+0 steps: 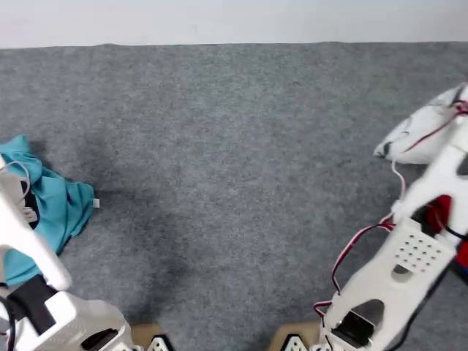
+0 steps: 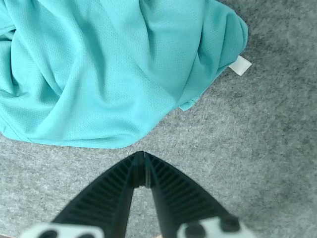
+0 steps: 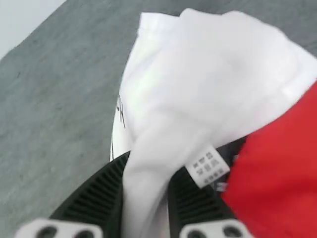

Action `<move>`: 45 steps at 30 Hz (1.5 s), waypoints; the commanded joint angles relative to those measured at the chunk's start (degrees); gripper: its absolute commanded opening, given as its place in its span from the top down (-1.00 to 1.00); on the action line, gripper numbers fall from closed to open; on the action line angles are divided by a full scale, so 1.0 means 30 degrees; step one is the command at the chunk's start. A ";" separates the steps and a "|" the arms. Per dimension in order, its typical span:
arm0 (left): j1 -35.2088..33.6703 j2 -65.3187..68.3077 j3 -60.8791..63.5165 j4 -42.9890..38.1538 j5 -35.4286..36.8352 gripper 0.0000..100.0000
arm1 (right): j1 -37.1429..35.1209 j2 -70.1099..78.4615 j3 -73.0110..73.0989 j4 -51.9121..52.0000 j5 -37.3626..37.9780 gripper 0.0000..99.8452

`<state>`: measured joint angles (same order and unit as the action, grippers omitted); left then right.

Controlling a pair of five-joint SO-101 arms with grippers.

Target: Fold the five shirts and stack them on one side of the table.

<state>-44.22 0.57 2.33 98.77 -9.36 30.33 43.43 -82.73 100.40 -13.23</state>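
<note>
grey felt worktop, a shirt at each side edge, one hand on cloth

a grey felt worktop (image 1: pixel 234 146) runs back to a pale wall (image 1: pixel 219 18). the shirts in view lie at its two side edges, well apart. at the left edge a teal shirt (image 2: pixel 99 74) lies crumpled, its hem running across the line of the left hand (image 2: pixel 143 159). that hand's fingers are pressed together on nothing, tips over felt just short of the hem, and a small white tag (image 2: pixel 240 65) sticks out at the shirt's corner, off to one side. at the right edge the right hand (image 3: pixel 146 171) is clamped on a fold of the white shirt (image 3: pixel 208 74), cloth running out between its fingers with a care label (image 3: pixel 207 167) beside them. a red shirt (image 3: pixel 277 183) touches the white one. judged from this, the white shirt is the one in play, and its way to the middle lies leftward, away from the red. the left hand would have to part before the teal hem is any use to it.
</note>
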 commanded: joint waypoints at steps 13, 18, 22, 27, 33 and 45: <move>0.0117 -0.0938 0.0425 0.0498 -0.0029 0.99 | 0.3853 -0.1949 -0.0967 0.0718 0.2256 0.98; 0.0117 -0.0938 0.0425 0.0498 0.0000 0.99 | 0.4821 -0.1773 -0.0908 0.0718 0.2637 0.98; 0.0117 -0.0938 0.0425 0.0498 0.0000 0.99 | 0.5231 -0.1949 0.1612 0.0718 0.3018 0.98; 0.0117 -0.0938 0.0425 0.0527 0.0000 0.99 | 0.6286 -0.1802 0.4366 0.0689 0.3048 0.98; 0.0117 -0.0938 0.0454 0.0527 0.0000 0.99 | 0.7692 -0.1773 0.6271 0.0601 0.4278 0.98; 0.0117 -0.0938 0.0484 0.0527 0.0000 0.99 | 1.0271 0.0249 0.6300 0.0513 0.7824 0.98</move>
<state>-44.22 0.57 3.91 98.77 -9.36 59.34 43.43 -63.03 100.48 7.87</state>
